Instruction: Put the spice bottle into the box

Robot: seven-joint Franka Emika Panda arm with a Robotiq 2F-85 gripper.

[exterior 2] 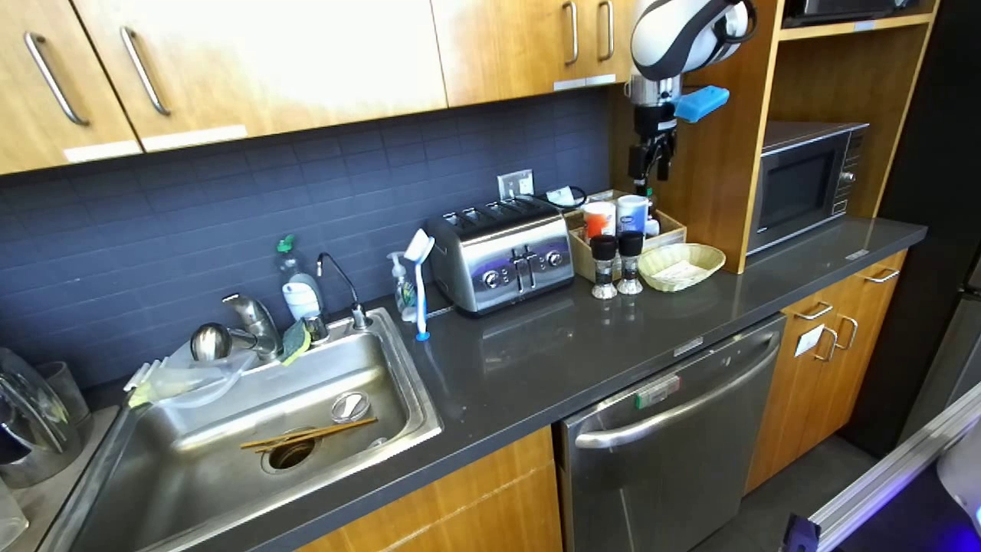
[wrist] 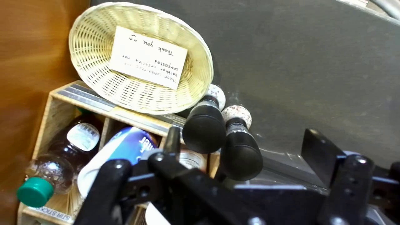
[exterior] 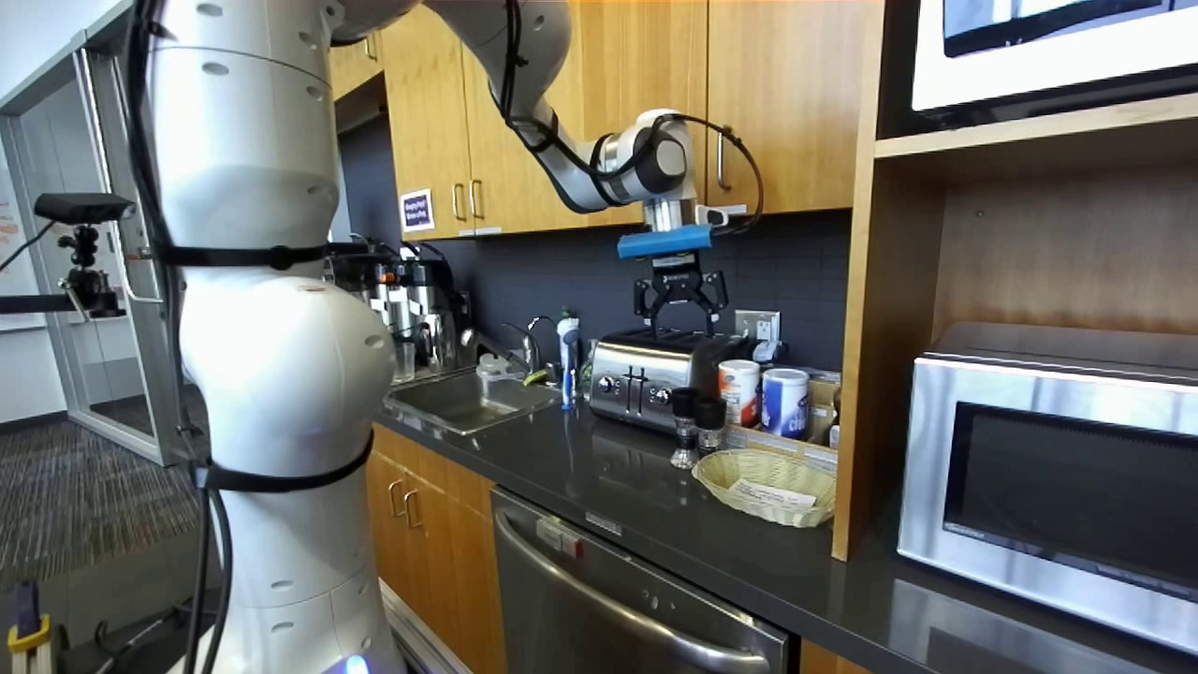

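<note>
Two spice bottles (exterior 2: 604,264), black-topped and upright, stand on the table (exterior 2: 490,376) just beside the single shallow, pale box (wrist: 134,97), on the side toward the one toaster (exterior 2: 506,249) (which of the pair the task means, I cannot tell). Whether the nearer one touches the box is not clear either. Inside the box lies one card (wrist: 150,57); behind it sits one wooden caddy (wrist: 64,112) bearing two canisters (exterior 2: 633,213). The one tool (exterior: 681,323) hangs higher than the box, its two fingers spread apart around bare air. Only the wrist view makes the card's words readable, "Thank you" among them, and there one green-capped bottle (wrist: 62,150) shows at length in the caddy. Thin sticks (exterior 2: 337,429), too fine to count surely, appear only in an exterior view, in the sink (exterior 2: 191,460), well apart from the box.
</note>
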